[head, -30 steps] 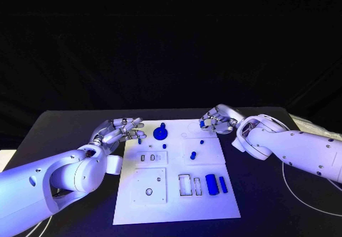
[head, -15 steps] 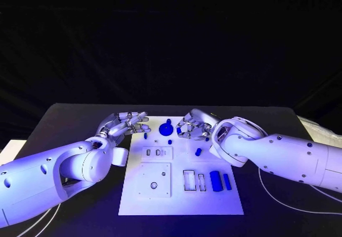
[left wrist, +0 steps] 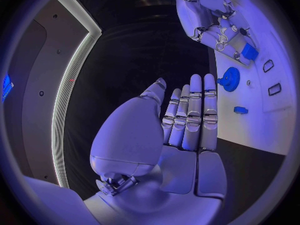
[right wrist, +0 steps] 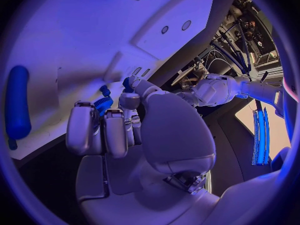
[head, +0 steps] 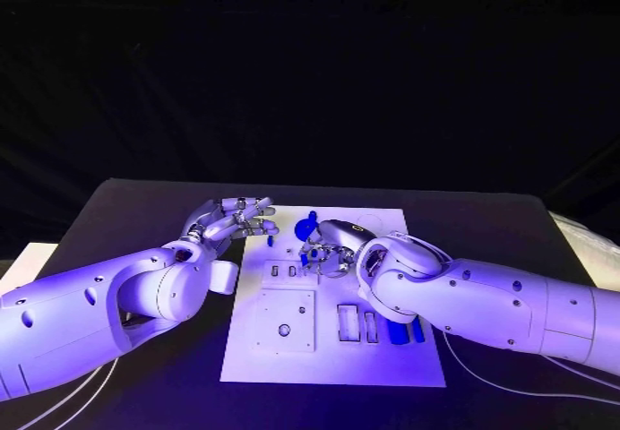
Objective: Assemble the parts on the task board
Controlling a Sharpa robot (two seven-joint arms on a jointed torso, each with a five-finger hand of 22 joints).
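Note:
The white task board (head: 374, 367) lies mid-table. A blue gear (head: 307, 229) stands near its far edge. My right hand (head: 330, 251) hovers just in front of that gear, fingers curled in. In the right wrist view the gear (right wrist: 103, 105) shows between the fingers (right wrist: 81, 127) and thumb; contact cannot be told. My left hand (head: 230, 224) floats at the board's far left corner, fingers straight and apart, holding nothing. The left wrist view shows the left hand (left wrist: 187, 120), the gear (left wrist: 229, 78), a small blue piece (left wrist: 240, 110) and the right hand (left wrist: 209, 15).
Two long blue parts (head: 416, 331) lie by the board's right edge, partly under my right forearm; one long part (right wrist: 17, 102) shows in the right wrist view. Rectangular slots (head: 348, 322) and a raised square plate (head: 284, 327) mark the board. Cables (head: 517, 394) trail on the table.
My right hand has travelled left from the board's far right corner to the middle, beside the gear. The left hand stays by the far left corner.

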